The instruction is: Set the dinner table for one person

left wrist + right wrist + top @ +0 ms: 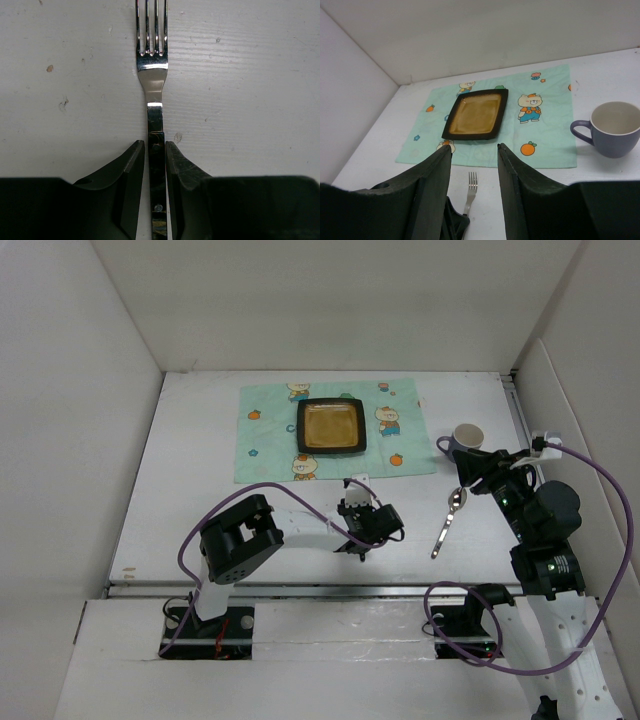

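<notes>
Gripping the fork [151, 75] by its handle, the left gripper [155, 155] sits low on the table [190, 470], near the placemat [265, 445]. Right gripper [475, 165] hangs open, empty.

I am looking at two arms built of white link tubes and bulky matte-black joint housings. A purple cable is looping along each arm down to its black base plate. Both claws are showing tapered matte-black fingers [432, 190].
</notes>
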{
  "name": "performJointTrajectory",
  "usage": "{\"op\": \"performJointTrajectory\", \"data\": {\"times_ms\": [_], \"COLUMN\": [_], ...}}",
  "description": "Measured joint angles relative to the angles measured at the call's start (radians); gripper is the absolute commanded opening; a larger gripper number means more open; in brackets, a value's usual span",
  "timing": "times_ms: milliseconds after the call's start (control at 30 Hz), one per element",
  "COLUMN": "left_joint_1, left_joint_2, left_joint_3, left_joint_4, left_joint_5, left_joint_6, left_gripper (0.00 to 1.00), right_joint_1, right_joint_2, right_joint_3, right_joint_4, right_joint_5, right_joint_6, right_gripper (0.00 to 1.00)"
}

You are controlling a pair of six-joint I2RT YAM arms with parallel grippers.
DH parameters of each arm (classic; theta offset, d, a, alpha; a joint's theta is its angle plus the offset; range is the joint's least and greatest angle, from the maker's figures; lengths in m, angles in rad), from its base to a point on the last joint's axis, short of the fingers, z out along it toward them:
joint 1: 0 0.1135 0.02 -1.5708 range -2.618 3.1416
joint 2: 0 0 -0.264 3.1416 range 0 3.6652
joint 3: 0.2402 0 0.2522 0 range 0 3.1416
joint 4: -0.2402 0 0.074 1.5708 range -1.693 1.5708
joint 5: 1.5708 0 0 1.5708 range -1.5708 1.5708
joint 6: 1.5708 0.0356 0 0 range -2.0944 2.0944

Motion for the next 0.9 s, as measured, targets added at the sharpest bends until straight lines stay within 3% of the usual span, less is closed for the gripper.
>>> {"op": "performJointTrajectory", "data": {"times_ms": [67,100,367,567,633,667,733,767,900], "left_joint_1": [-0.004,-0.006,-0.016,0.020,0.085,0.136,0.279,0.364,0.659], "left_joint_2": [-0.001,0.000,-0.029,-0.267,-0.382,-0.429,-0.482,-0.488,-0.403], "left_joint_3": [-0.001,-0.001,-0.007,-0.043,-0.038,-0.030,0.001,0.021,0.135], "left_joint_4": [0.000,-0.001,-0.074,-0.195,-0.173,-0.157,-0.111,-0.079,-0.007], "left_joint_5": [-0.002,-0.002,-0.003,0.006,0.015,0.029,0.086,0.119,0.229], "left_joint_6": [0.007,0.011,0.029,0.134,0.212,0.257,0.352,0.397,0.564], "left_gripper": [0.11,0.00,0.00,0.00,0.00,0.00,0.00,0.00,0.00], "right_joint_1": [0.000,0.000,0.000,0.000,0.000,0.000,0.002,0.003,0.008], "right_joint_2": [0.000,0.000,-0.005,-0.005,-0.005,-0.005,-0.007,-0.008,-0.011], "right_joint_3": [0.000,0.000,0.009,0.015,0.013,0.011,-0.005,-0.019,-0.091], "right_joint_4": [0.000,0.000,-0.007,-0.005,-0.005,-0.004,0.009,0.017,0.022], "right_joint_5": [0.000,0.000,0.000,-0.005,-0.012,-0.017,-0.028,-0.034,-0.046], "right_joint_6": [0.001,0.002,0.001,0.002,0.003,0.003,0.003,0.003,0.006], "right_gripper": [0.47,0.47,0.48,0.48,0.48,0.41,0.19,0.00,0.00]}}
